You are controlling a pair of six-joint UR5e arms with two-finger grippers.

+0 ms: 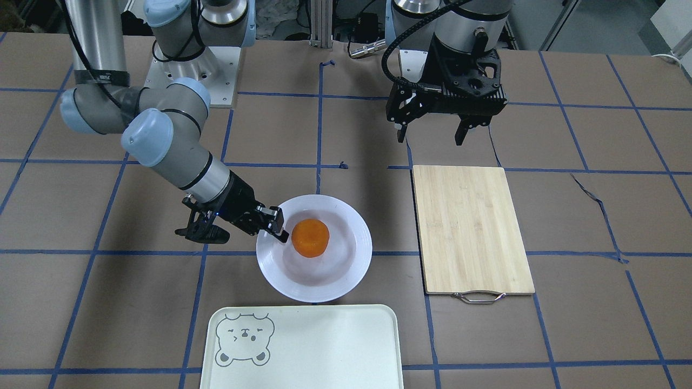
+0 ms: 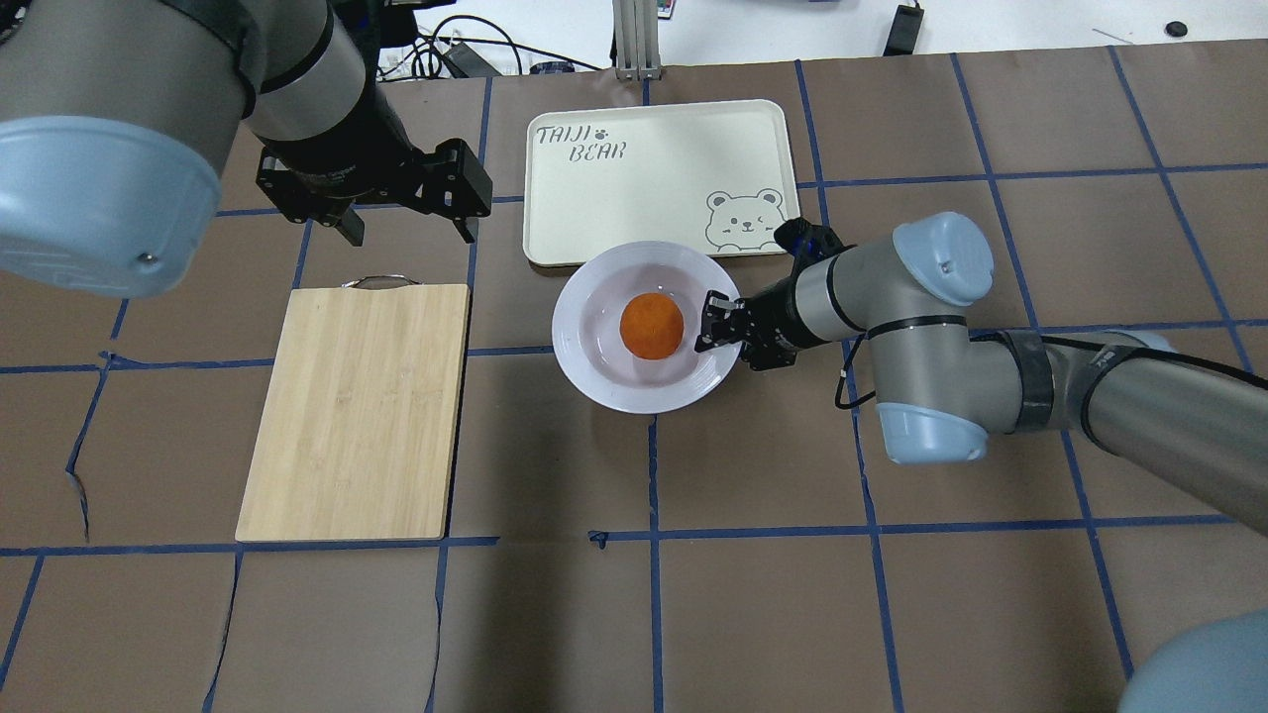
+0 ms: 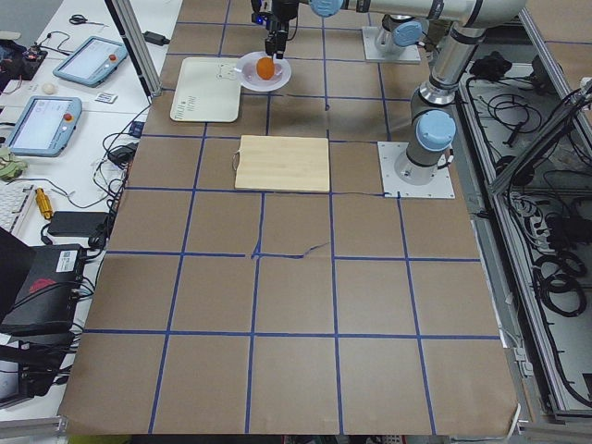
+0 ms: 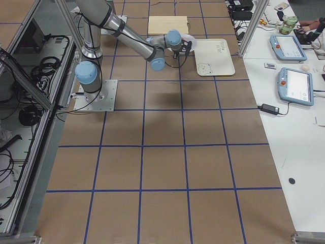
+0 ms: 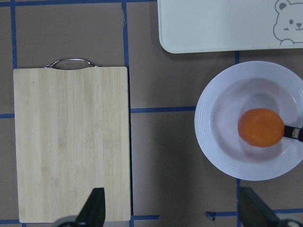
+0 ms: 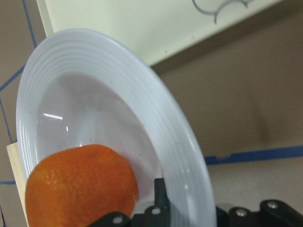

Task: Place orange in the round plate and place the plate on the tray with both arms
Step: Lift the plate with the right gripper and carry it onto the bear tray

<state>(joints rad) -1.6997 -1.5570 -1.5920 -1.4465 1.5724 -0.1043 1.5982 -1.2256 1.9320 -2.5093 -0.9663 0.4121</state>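
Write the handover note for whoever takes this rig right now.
Left claw: open, empty, raised clear of everything.
Right claw: at the plate rim, one finger inside beside the orange. I cannot tell whether it is clamped.
Things: the orange lies in the plate. The plate is just short of the tray.
Done: orange in plate.
Left: set the plate on the tray with the right arm.

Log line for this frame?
orange in round plate | plate off tray | right gripper at plate rim, grip unclear | left gripper open, raised
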